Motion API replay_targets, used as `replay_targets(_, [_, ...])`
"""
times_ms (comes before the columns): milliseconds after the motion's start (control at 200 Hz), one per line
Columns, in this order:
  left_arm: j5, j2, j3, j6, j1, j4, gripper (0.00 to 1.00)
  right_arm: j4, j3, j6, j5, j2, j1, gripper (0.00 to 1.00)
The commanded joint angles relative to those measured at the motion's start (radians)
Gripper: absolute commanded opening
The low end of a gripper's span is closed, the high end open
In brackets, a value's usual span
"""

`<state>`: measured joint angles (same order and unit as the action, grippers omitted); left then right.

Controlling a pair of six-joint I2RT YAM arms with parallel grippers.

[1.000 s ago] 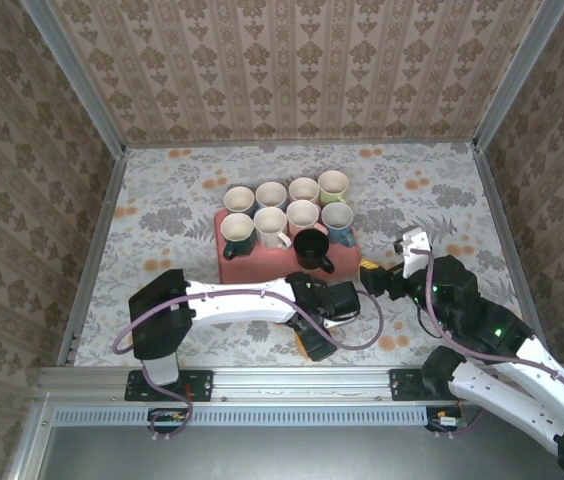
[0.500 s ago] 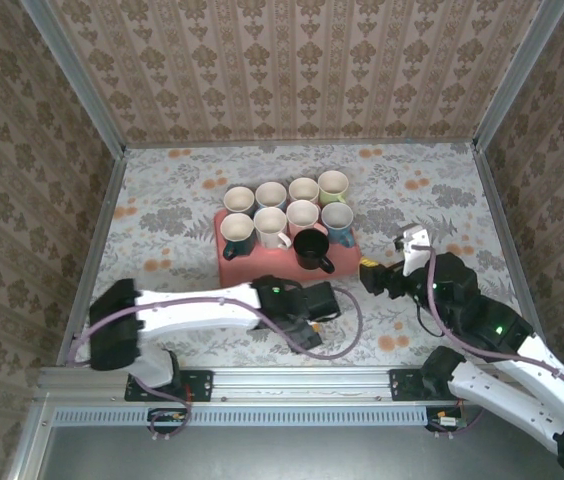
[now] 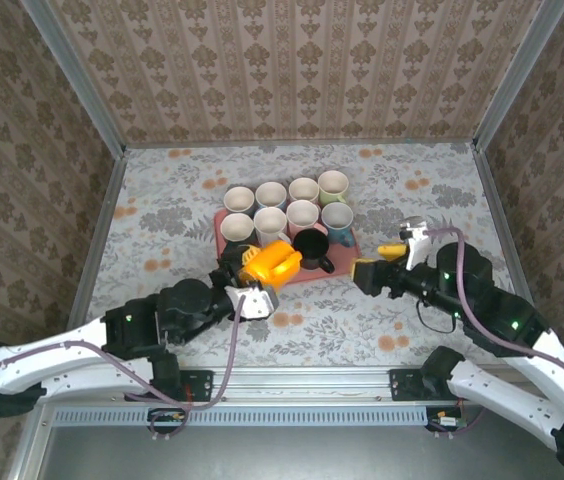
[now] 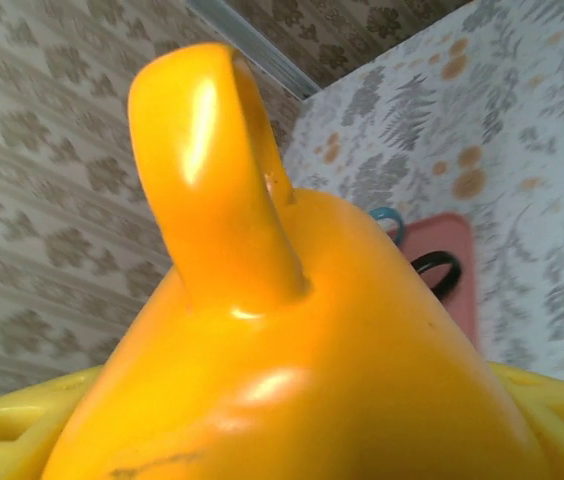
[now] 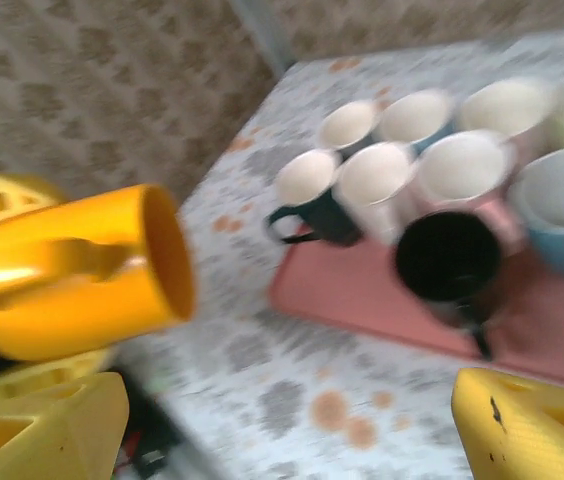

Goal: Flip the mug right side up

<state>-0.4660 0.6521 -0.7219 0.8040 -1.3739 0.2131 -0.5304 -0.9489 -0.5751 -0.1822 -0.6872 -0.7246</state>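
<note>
Top external view: the left hand (image 3: 258, 284) now holds the yellow mug (image 3: 273, 262) up off the table (image 3: 162, 215), just in front of the pink tray (image 3: 345, 257) of upright mugs. A second ago that arm was stretched low across the table nearer the front edge. The mug hangs on its side, mouth toward the right hand (image 3: 374, 264), which has barely shifted and waits nearby with its fingers apart and nothing between them. So I judge the lift done and the turn about half made; tipping the mouth upward and setting the mug down remain.

Left wrist view: the mug is wedged between the yellow fingers (image 4: 7, 440), its handle (image 4: 212, 170) pointing up. That makes the grip on the mug plain, where the overhead picture only suggests it.

Right wrist view: though blurred, this one looks at the mug side-on, so its rim (image 5: 167, 265) is seen facing sideways toward the tray, not upward. The right hand's own fingers (image 5: 47, 420) stand wide and empty.
</note>
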Motion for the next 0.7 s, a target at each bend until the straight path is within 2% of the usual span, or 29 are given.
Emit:
replay_targets(0, [0.025,-0.090,0.078,0.368,-0.002,-0.283,0.32,0.197,-0.008,-0.269,-0.355,-0.084,0.004,0.84])
replay_targets(75, [0.035,-0.126,0.124,0.472,0.000,-0.389,0.29,0.306,0.005,-0.399,-0.449,-0.128,0.004,0.81])
replay_targets(130, [0.029,-0.139,0.129,0.505,0.003,-0.422,0.27,0.368,0.020,-0.468,-0.473,-0.141,0.003,0.80])
replay_targets(260, [0.050,-0.164,0.128,0.560,0.004,-0.408,0.25,0.472,0.058,-0.589,-0.476,-0.174,-0.007,0.77])
replay_targets(350, [0.053,-0.178,0.127,0.579,0.007,-0.412,0.24,0.665,0.120,-0.727,-0.480,-0.231,-0.043,0.74])
replay_targets(470, [0.054,-0.196,0.124,0.593,0.018,-0.392,0.24,0.698,0.113,-0.734,-0.476,-0.293,-0.092,0.72])
replay_targets(695, [0.039,-0.231,0.140,0.606,0.026,-0.365,0.24,0.740,0.099,-0.736,-0.472,-0.329,-0.127,0.56])
